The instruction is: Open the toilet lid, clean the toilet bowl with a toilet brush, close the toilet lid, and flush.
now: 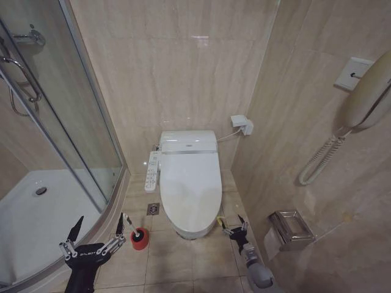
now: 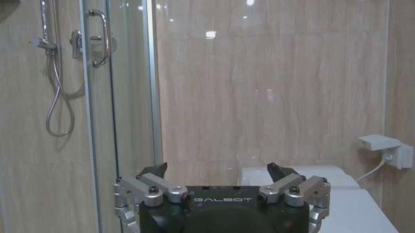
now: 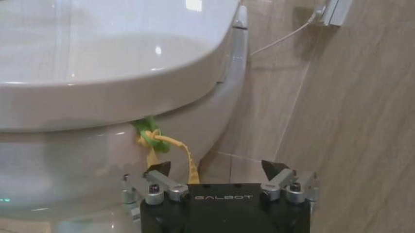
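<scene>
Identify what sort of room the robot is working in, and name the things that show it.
Most likely a hotel-style bathroom: a toilet with its toilet lid down, a glass shower enclosure with a white tray, a wall-mounted handset, and tiled walls and floor.

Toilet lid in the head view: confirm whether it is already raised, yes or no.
No, the toilet lid lies flat and closed over the toilet bowl, its smooth white top facing up.
</scene>
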You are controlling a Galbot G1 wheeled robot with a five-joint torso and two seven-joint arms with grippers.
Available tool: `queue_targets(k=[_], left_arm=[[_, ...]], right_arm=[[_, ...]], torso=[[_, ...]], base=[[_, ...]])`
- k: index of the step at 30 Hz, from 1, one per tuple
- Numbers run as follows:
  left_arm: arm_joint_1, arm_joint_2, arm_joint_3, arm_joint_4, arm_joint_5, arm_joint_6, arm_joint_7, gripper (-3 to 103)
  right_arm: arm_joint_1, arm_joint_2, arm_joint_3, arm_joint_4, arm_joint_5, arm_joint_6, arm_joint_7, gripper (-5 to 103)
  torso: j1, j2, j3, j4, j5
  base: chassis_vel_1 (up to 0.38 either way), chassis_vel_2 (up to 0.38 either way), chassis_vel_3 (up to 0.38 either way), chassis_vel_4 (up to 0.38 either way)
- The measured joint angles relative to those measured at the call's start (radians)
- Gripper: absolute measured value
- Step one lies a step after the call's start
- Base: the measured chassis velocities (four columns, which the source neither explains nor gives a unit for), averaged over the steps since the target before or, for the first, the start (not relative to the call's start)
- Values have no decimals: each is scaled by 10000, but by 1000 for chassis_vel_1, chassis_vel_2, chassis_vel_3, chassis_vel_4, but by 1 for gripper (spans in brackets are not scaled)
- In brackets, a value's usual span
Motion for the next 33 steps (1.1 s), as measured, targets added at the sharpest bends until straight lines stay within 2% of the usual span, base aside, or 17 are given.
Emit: queue_targets(k=[1, 2, 9, 10, 16, 17, 23, 24, 33], left_arm=[[0, 0, -1, 0, 0, 0, 0, 100], [0, 0, 0, 0, 0, 0, 0, 100], [0, 0, -1, 0, 0, 0, 0, 100], [0, 0, 0, 0, 0, 0, 0, 100], [0, 0, 0, 0, 0, 0, 0, 100], [0, 0, -1, 0, 0, 0, 0, 100], [0, 0, -1, 0, 0, 0, 0, 100], [0, 0, -1, 0, 0, 0, 0, 100], [0, 0, 0, 0, 0, 0, 0, 100]], right_arm=[[22, 8, 7, -37, -9, 2, 18, 102], [55, 31, 19, -95, -26, 5, 46, 83], [169, 102, 31, -277, -76, 5, 103, 83], [186, 111, 36, -307, -87, 6, 104, 56], [224, 184, 40, -411, -135, 29, 107, 56], [227, 200, 40, -430, -147, 41, 106, 29], [240, 231, 54, -454, -163, 52, 96, 29], [244, 234, 58, -454, -163, 52, 93, 3], [239, 257, 68, -387, -129, 54, 86, 1]], torso=[[0, 0, 0, 0, 0], [0, 0, 0, 0, 0], [0, 0, 0, 0, 0], [0, 0, 0, 0, 0], [0, 0, 0, 0, 0], [0, 0, 0, 0, 0], [0, 0, 0, 0, 0], [0, 0, 0, 0, 1], [0, 0, 0, 0, 1]], base=[[0, 0, 0, 0], [0, 0, 0, 0], [0, 0, 0, 0], [0, 0, 0, 0], [0, 0, 0, 0], [0, 0, 0, 0], [0, 0, 0, 0], [0, 0, 0, 0], [0, 0, 0, 0]])
